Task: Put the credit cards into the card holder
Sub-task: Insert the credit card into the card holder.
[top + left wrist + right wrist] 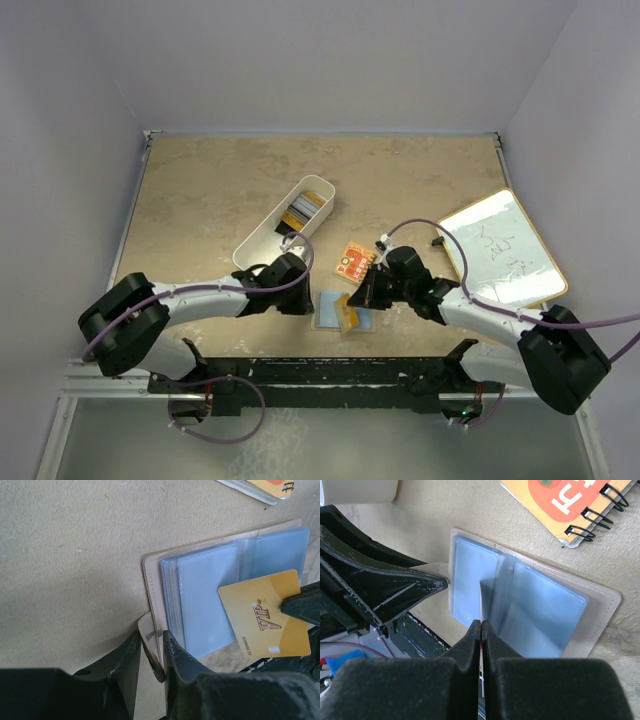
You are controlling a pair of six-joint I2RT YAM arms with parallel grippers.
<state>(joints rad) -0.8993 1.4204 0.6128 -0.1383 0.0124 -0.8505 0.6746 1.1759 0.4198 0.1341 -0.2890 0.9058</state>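
My right gripper (481, 626) clamps a gold plastic VIP card (260, 612) over the open beige leather-like card holder (151, 575), my left gripper (151, 637) part open around its edge tab (145, 625), with open counter (70, 555) beyond that edge.

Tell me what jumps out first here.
A gold VIP card, pinched in the right claw, hangs over the blue plastic sleeves of the open card holder at the front centre of the table. The left claw is part open around the holder's snap tab. Further back, a white bin holds more cards.
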